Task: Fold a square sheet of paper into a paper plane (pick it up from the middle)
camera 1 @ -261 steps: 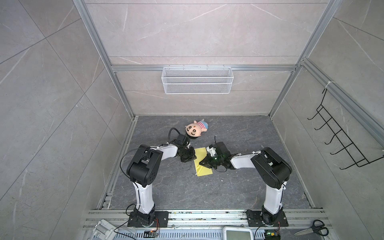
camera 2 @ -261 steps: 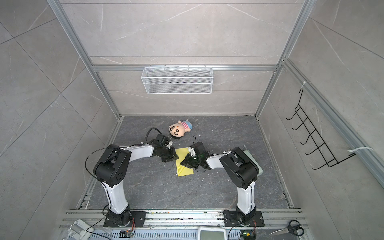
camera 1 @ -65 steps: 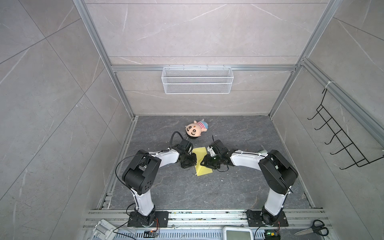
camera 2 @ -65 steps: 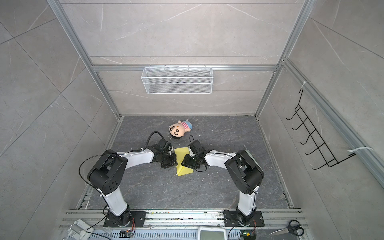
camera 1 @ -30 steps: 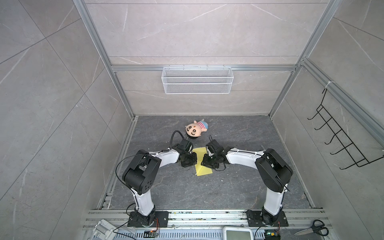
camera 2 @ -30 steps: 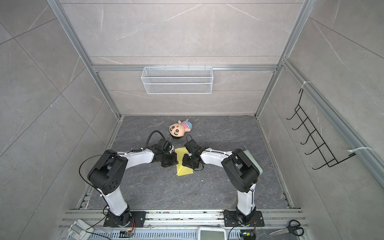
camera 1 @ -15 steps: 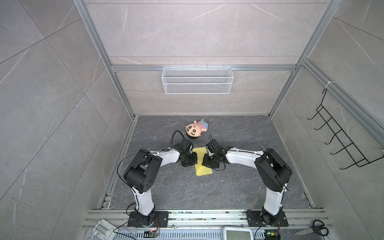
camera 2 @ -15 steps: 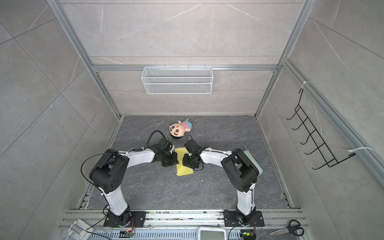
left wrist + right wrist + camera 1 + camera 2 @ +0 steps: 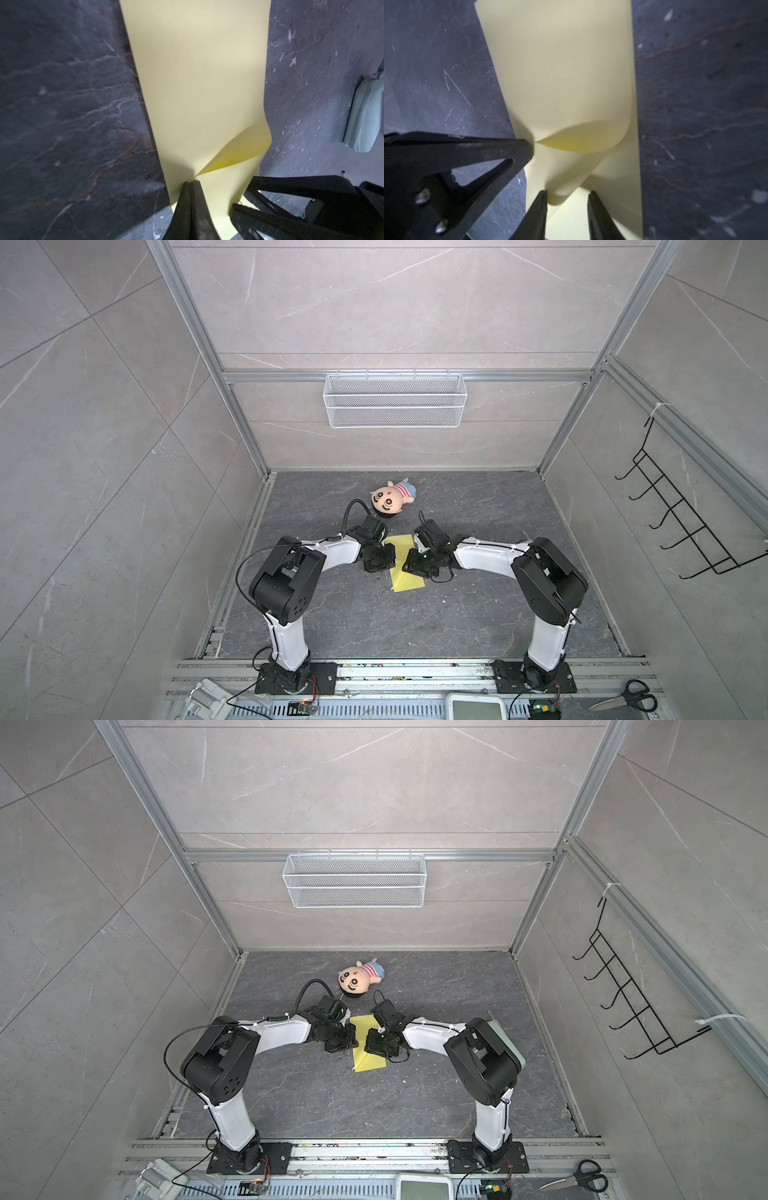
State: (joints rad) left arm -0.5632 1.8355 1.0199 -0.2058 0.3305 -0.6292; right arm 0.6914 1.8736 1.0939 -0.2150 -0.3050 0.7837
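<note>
The square sheet of paper, pale yellow, lies on the dark floor folded into a narrow strip, seen in both top views. No paper plane is in view. My left gripper is shut, its tips pressed on the strip's left edge where a lifted flap starts. My right gripper is open at the opposite edge. The curled corner flap arches up between its fingers. In the top views the two grippers face each other across the strip.
A plush doll lies just beyond the grippers. A pale green pad sits on the floor behind the right arm. A wire basket hangs on the back wall, a hook rack on the right wall. Scissors lie at the front rail.
Since several seconds ago the right gripper has shifted left and slightly farther along the strip. Over the last second the left gripper stays almost still at the paper while the right one moves a little.
</note>
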